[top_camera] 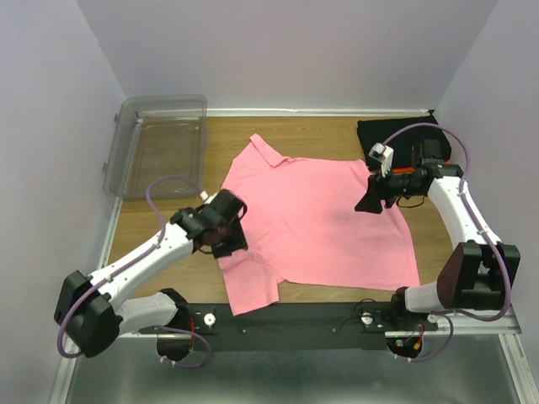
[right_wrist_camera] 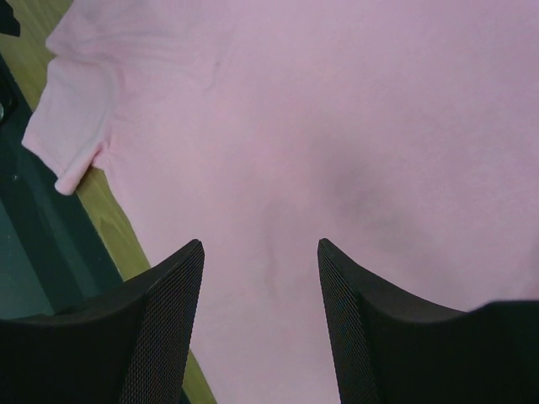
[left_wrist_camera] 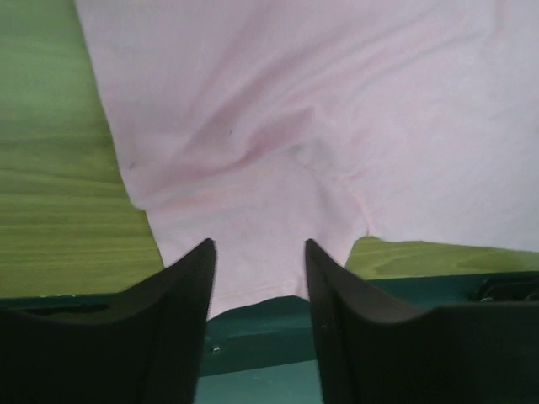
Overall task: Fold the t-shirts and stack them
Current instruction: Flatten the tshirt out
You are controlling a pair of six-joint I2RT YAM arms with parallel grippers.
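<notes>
Pink t-shirt lies spread flat mid-table, unfolded. Left gripper sits at its left edge, right gripper at its right; both jaws apart, empty. Risk: if you pinch unevenly, the fold skews or bunches.

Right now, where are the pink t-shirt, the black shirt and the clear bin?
pink t-shirt (top_camera: 324,219): top view, middle of its chest.
black shirt (top_camera: 392,132): top view, its upper face.
clear bin (top_camera: 168,151): top view, its bare floor.

Matt pink cloth shirt — smooth grained wood table.
</notes>
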